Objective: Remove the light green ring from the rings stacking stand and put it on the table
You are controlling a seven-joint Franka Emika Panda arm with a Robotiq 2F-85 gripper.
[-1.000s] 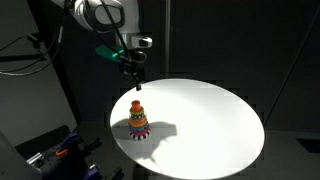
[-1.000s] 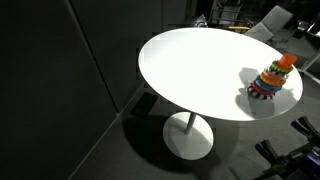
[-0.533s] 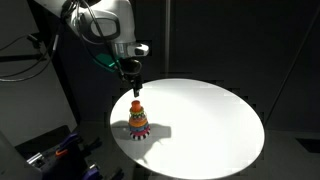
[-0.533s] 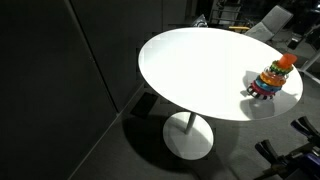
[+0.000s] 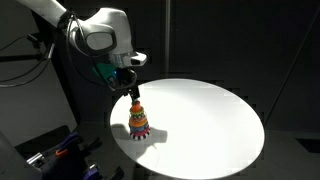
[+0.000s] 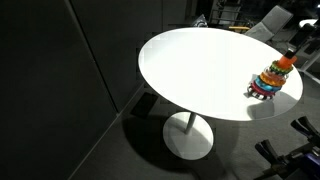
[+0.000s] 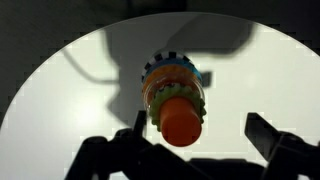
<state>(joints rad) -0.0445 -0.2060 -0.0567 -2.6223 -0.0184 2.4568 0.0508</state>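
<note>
The round white surface (image 5: 210, 120) is the biggest thing here, brightly lit against a dark room. In an exterior view it (image 6: 190, 70) stands on a single pedestal (image 6: 188, 138) with a round white foot. In the wrist view the surface (image 7: 70, 90) fills most of the picture and carries a broad dark shadow (image 7: 120, 60) cast by the robot.

The white arm (image 5: 95, 30) reaches in from the upper left of an exterior view and bends down over the near edge of the surface. Its end effector (image 5: 133, 90) hangs directly above the toy, close to its top; whether it touches cannot be told at this size. In the wrist view the end effector (image 7: 197, 128) has its two dark fingers (image 7: 272, 142) spread wide apart, one on each side of the toy's top, gripping nothing.

The stacking stand (image 5: 138, 120) sits upright near the edge of the surface, a small cone of coloured rings on a wider base. It shows in both exterior views (image 6: 272, 78). From the wrist view the stacking stand (image 7: 172, 95) is seen from above, with its orange top piece (image 7: 182, 120) nearest the camera.

The light green ring (image 7: 154, 108) is on the stand, showing as a pale yellow-green rim just under the orange top piece.
</note>
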